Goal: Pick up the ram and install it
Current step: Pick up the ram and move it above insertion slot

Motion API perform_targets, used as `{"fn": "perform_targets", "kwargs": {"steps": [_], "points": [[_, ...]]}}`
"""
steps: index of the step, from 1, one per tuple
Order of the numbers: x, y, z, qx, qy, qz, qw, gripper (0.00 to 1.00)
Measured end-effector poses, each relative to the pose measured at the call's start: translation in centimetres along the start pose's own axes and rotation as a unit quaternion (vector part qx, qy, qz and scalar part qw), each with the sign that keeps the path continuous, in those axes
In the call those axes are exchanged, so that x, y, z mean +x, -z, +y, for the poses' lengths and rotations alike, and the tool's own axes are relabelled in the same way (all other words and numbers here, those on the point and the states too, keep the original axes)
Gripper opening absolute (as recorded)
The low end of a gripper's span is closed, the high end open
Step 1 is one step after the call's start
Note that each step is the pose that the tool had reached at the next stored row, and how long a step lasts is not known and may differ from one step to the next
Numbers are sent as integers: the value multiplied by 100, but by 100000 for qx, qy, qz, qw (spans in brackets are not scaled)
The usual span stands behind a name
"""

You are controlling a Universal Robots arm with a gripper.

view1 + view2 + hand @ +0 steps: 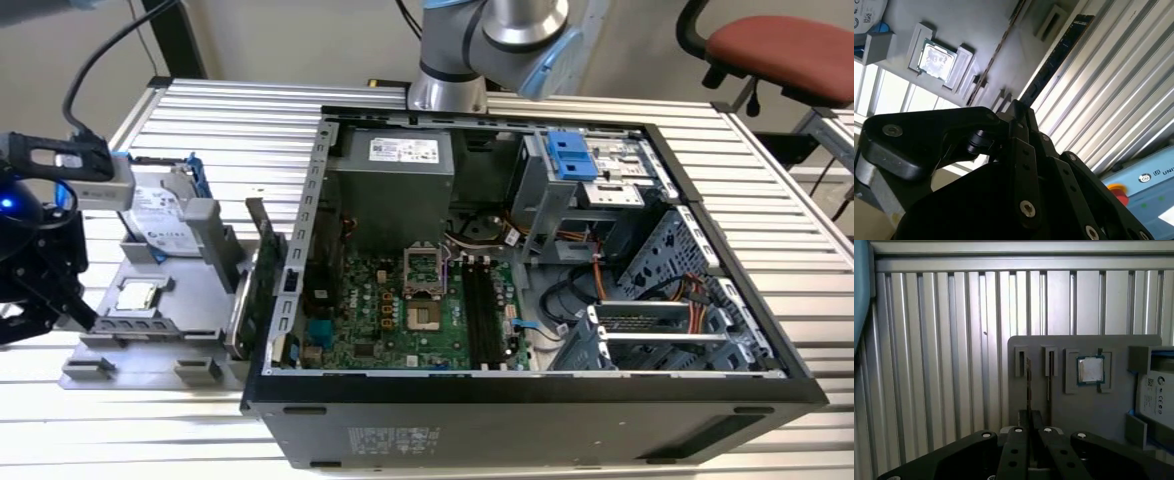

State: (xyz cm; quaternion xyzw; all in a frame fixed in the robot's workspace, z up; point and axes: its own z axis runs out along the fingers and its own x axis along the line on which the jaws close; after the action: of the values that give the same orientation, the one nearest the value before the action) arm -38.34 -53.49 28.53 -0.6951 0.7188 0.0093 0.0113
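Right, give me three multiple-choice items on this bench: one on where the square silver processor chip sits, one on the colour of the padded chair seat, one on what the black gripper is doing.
1. The square silver processor chip lies:
A on the floor; B in a pocket of the flat grey plastic holder; C on a shelf.
2. The padded chair seat is:
A green; B red; C grey.
3. The black gripper is:
A wide open; B shut on nothing; C shut on the thin dark ram stick.
Answers:
1. B, the chip rests in the holder's square recess.
2. B, the seat shows red.
3. C, the stick's end is pinched at its tip in the second wrist view.
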Motion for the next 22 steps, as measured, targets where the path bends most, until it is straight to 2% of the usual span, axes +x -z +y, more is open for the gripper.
{"fn": "perform_targets", "kwargs": {"steps": [22], "points": [[-7, 214, 0, -2, -4, 0, 100000, 0]]}}
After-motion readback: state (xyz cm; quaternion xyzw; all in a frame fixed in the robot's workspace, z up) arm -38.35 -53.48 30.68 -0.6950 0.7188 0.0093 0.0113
